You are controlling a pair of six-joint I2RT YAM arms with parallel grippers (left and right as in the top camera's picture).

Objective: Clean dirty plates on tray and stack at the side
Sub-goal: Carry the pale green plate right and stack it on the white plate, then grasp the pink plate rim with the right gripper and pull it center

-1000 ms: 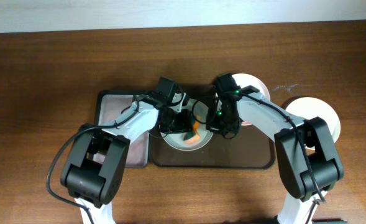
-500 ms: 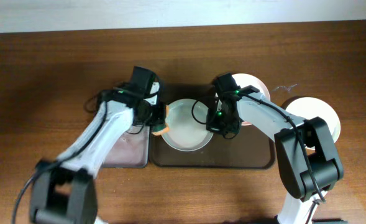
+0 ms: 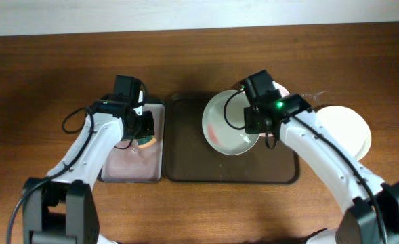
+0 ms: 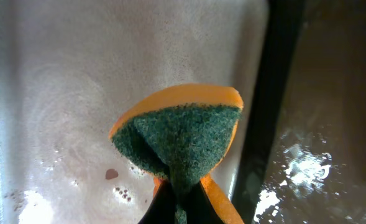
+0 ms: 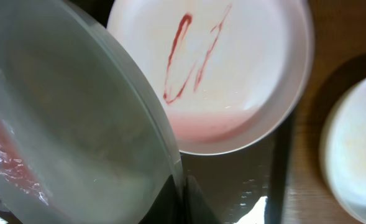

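Observation:
My right gripper (image 3: 256, 129) is shut on the rim of the pale mint-green plate (image 3: 226, 123) and holds it tilted above the dark brown tray (image 3: 185, 166). In the right wrist view the fingers (image 5: 184, 190) pinch this plate's edge (image 5: 64, 124); a faint red trace shows on it. The pinkish-white plate (image 5: 232, 68) with a red sauce smear lies on the tray's far right; the overhead view shows only its edge (image 3: 281, 91). The white plate (image 3: 348, 132) sits on the table right of the tray. My left gripper (image 3: 142, 130) is shut on a green-and-orange sponge (image 4: 183, 143).
The sponge hangs over the smaller narrow tray (image 3: 128, 166), whose wet pale interior (image 4: 77, 93) has a few red specks. The dark tray's left half (image 3: 182, 135) is bare. Brown tabletop surrounds both trays.
My left gripper moved left with the sponge, off the mint-green plate and over the narrow tray. My right gripper lifted and tilted that plate and carried it rightwards.

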